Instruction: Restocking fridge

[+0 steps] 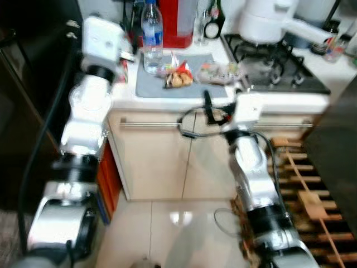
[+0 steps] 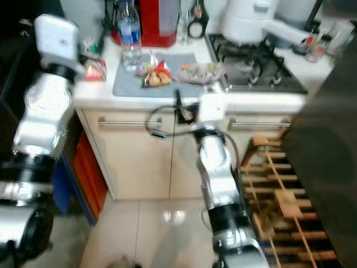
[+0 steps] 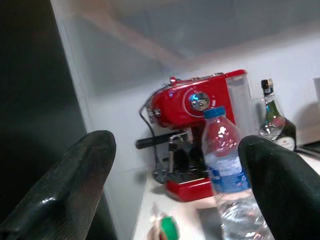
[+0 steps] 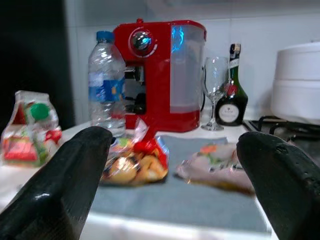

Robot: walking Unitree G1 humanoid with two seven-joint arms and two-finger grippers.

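Right gripper [image 4: 170, 175] wide open, empty, arm raised at counter edge. Just beyond on grey mat [image 4: 200, 200]: snack bag [image 4: 132, 165], then water bottle [image 4: 106, 82]. Left gripper [image 3: 175, 185] also spread wide, empty, facing bottle.

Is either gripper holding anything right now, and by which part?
Nothing is held. The left gripper and right gripper are both open, short of the water bottle and snack bags.

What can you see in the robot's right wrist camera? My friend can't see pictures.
The right gripper is open, its two black fingers framing a kitchen counter. On a grey mat lie a bag of snacks and a flat food packet. Behind stand a water bottle, a red coffee machine and a wine glass.
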